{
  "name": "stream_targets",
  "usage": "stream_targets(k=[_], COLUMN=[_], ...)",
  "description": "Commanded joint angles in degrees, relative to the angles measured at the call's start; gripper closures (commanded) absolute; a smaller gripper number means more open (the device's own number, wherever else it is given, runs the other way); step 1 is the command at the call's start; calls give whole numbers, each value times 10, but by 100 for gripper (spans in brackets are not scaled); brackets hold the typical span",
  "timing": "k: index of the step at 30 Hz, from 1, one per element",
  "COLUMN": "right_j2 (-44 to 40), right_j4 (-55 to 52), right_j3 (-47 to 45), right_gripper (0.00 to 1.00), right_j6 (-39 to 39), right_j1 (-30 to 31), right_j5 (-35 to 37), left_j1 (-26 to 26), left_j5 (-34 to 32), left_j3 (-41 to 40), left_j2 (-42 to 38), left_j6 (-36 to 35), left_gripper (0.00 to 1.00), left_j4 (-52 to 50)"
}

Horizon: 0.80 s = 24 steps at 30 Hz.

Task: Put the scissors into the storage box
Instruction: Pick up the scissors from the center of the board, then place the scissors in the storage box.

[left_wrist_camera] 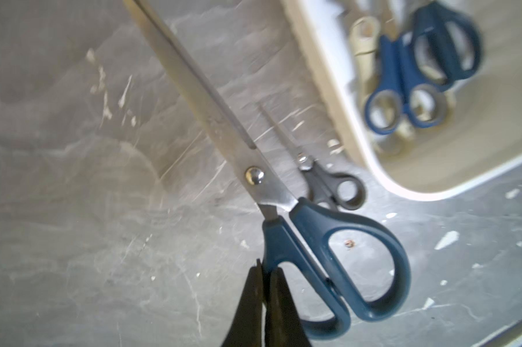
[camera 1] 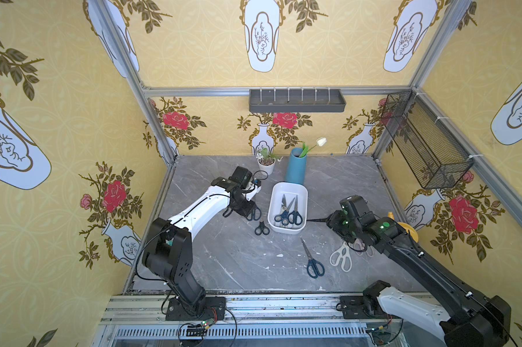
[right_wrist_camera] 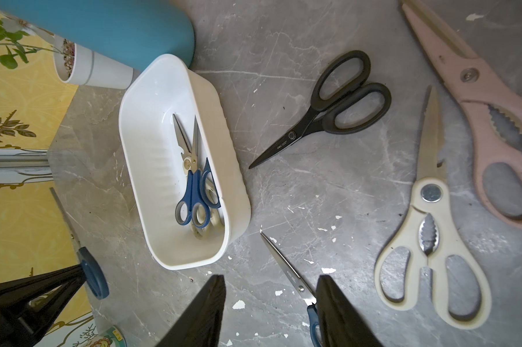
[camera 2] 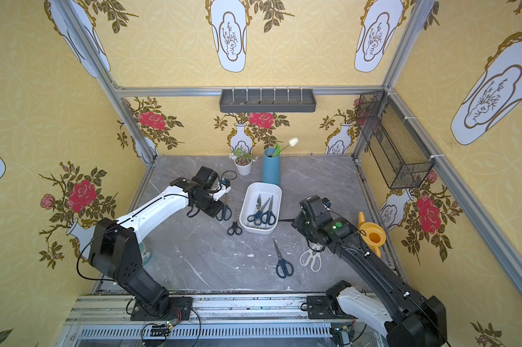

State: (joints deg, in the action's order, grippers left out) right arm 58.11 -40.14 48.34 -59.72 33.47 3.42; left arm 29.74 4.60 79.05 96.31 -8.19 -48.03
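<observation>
Your left claw [left_wrist_camera: 265, 270] pinches 1 handle of the slim dark-blue-handled steel scissors [left_wrist_camera: 311, 228]: light, stiff, likely to swing. Right claw [right_wrist_camera: 271, 278] hangs half-open, empty.

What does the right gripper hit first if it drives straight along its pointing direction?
Probably the slim blue-handled scissors: their blade lies on the grey tabletop in the gap of the open right gripper. Depth is unclear, so it might land on bare tabletop just beyond.
</observation>
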Motion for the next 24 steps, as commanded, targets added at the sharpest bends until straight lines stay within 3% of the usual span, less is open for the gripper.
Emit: stream_targets(k=[1, 5, 9, 19, 24], right_j2=[3, -4, -18, -26, -16], right_j4=[13, -2, -9, -9, -1], right_j3=[-1, 6, 10, -2, -4], right_gripper=[46, 46, 46, 46, 46], right_j6=[4, 3, 0, -12, -9], right_j1=[-3, -7, -10, -11, -11], right_j5=[-6, -6, -6, -12, -17], left_j1=[41, 86, 97, 107, 120], left_j5=[23, 34, 22, 25, 28], left_j3=[70, 194, 285, 320, 320], left_j2=[42, 148, 244, 322, 342], left_j6=[-28, -36, -29, -29, -18], left_gripper=[100, 100, 100, 100, 92], left_j4=[-34, -74, -107, -94, -85])
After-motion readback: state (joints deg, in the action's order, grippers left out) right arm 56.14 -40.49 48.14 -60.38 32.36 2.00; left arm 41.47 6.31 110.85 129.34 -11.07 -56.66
